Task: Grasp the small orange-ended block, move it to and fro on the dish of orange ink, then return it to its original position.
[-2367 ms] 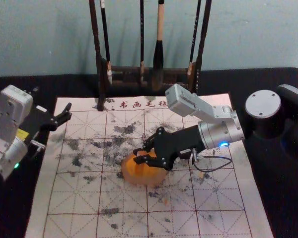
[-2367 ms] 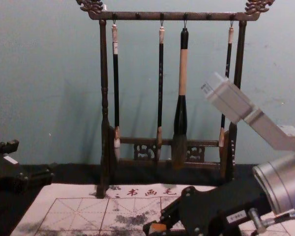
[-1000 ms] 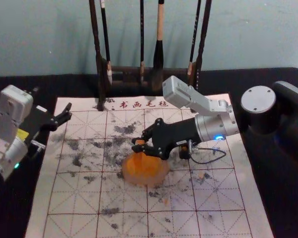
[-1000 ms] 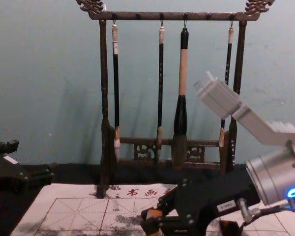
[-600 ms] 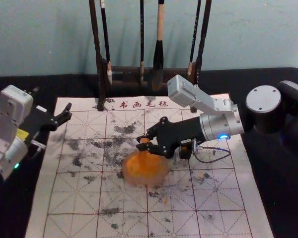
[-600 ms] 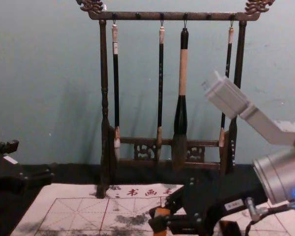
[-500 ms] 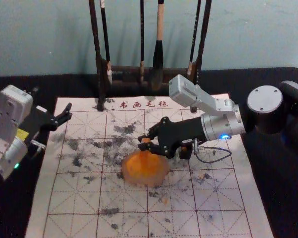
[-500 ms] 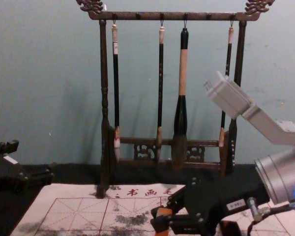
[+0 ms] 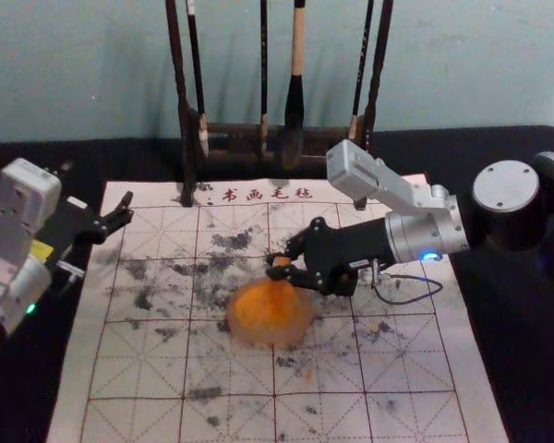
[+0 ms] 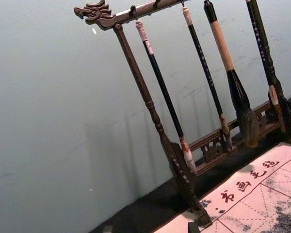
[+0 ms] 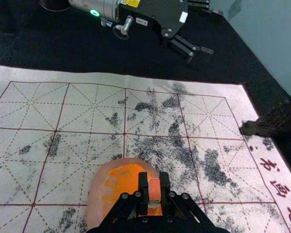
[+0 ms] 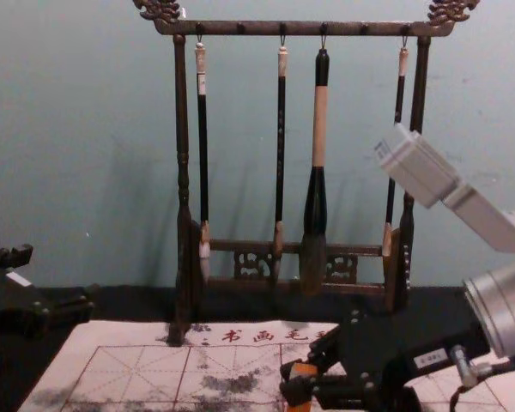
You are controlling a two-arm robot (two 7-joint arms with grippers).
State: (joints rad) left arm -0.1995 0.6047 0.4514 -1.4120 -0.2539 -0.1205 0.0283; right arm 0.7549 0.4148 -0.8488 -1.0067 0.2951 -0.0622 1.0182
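My right gripper (image 9: pixel 279 267) is shut on the small orange-ended block (image 9: pixel 283 263), over the far right part of the orange ink dish (image 9: pixel 255 323). In the right wrist view, the gripper (image 11: pixel 154 188) pinches the block (image 11: pixel 154 189) between its two fingertips, with the dish (image 11: pixel 95 196) beneath. Whether the block's lower end touches the ink cannot be told. In the chest view the block (image 12: pixel 300 388) stands nearly upright. My left gripper (image 9: pixel 127 209) is parked open at the left edge of the sheet.
A gridded calligraphy sheet (image 9: pixel 148 369) with dark ink smudges lies under the dish. Behind it stands a dark wooden rack (image 12: pixel 185 172) with several hanging brushes, one thick brush (image 12: pixel 318 137) among them. A small dark object (image 9: pixel 345 282) is partly hidden behind the right gripper.
Over the last second my right gripper and the block have shifted to the right, after moving away from the dish's middle toward its far side. The left arm and dish have stayed still.
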